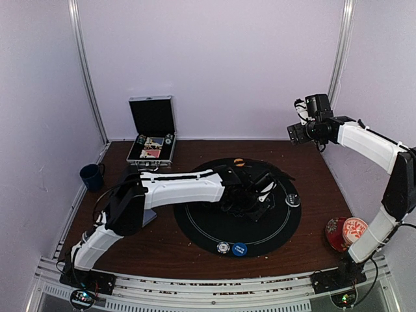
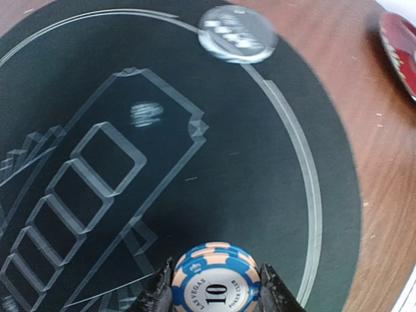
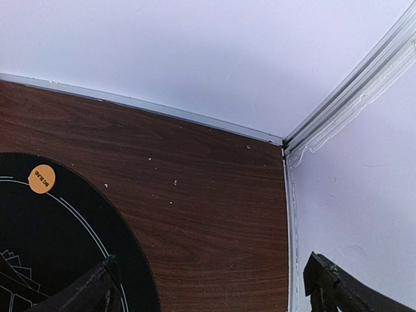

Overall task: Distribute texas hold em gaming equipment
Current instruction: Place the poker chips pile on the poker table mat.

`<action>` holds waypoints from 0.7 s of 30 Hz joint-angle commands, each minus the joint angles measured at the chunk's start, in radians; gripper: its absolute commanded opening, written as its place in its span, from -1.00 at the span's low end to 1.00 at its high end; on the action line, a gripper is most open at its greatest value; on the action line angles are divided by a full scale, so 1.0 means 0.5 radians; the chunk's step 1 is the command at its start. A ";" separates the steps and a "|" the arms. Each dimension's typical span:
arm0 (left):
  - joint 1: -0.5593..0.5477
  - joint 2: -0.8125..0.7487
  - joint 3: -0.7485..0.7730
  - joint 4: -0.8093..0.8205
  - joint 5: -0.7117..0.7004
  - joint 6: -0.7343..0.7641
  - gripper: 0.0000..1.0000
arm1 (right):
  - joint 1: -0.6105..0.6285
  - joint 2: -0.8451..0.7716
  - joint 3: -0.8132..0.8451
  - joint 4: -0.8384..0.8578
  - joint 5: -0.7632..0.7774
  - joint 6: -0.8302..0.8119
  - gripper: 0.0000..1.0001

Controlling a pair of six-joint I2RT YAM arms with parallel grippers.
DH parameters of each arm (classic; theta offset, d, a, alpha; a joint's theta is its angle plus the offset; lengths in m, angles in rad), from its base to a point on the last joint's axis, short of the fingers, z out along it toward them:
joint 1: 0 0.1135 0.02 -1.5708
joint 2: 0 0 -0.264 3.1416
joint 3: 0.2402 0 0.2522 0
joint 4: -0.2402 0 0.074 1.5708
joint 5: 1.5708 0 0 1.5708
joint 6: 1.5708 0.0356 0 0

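My left gripper (image 2: 215, 289) is shut on a small stack of blue-and-peach poker chips (image 2: 213, 268) marked "Las Vegas 10", held just above the black round mat (image 2: 273, 162). In the top view it (image 1: 263, 196) is over the mat's right half. A pale round disc (image 2: 238, 32) lies at the mat's right rim (image 1: 292, 199). A white-and-dark chip (image 1: 223, 247) and a blue button disc (image 1: 240, 249) lie at the mat's front edge. An orange button disc (image 1: 239, 162) lies at the back edge (image 3: 41, 179). My right gripper (image 1: 298, 133) is open and empty, raised high at the back right (image 3: 211, 292).
An open metal case (image 1: 153, 138) with cards and chips stands at the back left. A dark blue mug (image 1: 91, 176) is at the left edge. The red floral cup and saucer (image 1: 345, 233) sit at the front right, next to my right arm; the saucer's rim (image 2: 400, 49) shows.
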 commanded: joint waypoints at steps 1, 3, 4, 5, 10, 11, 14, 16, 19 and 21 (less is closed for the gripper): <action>-0.032 0.102 0.166 0.013 0.056 -0.044 -0.45 | -0.015 -0.074 -0.014 0.046 0.014 0.034 1.00; -0.047 0.131 0.152 0.043 0.057 -0.061 -0.45 | -0.015 -0.078 -0.015 0.048 0.003 0.032 1.00; -0.055 0.143 0.146 0.057 0.057 -0.068 -0.46 | -0.015 -0.078 -0.016 0.050 0.002 0.031 1.00; -0.063 0.149 0.134 0.071 0.049 -0.076 -0.46 | -0.015 -0.079 -0.018 0.050 -0.005 0.029 1.00; -0.093 0.186 0.118 0.087 -0.004 -0.094 -0.46 | -0.016 -0.079 -0.023 0.051 -0.024 0.026 1.00; -0.097 0.192 0.109 0.087 -0.010 -0.097 -0.46 | -0.015 -0.078 -0.023 0.051 -0.026 0.025 1.00; -0.104 0.213 0.082 0.087 -0.018 -0.109 -0.46 | -0.015 -0.078 -0.025 0.054 -0.038 0.025 1.00; -0.106 0.224 0.058 0.087 -0.022 -0.112 -0.44 | -0.015 -0.079 -0.027 0.052 -0.055 0.023 1.00; -0.110 0.239 0.034 0.087 -0.022 -0.114 -0.34 | -0.015 -0.085 -0.029 0.043 -0.103 0.006 1.00; -0.110 0.242 0.028 0.087 -0.014 -0.113 -0.14 | -0.017 -0.088 -0.021 0.025 -0.144 -0.012 1.00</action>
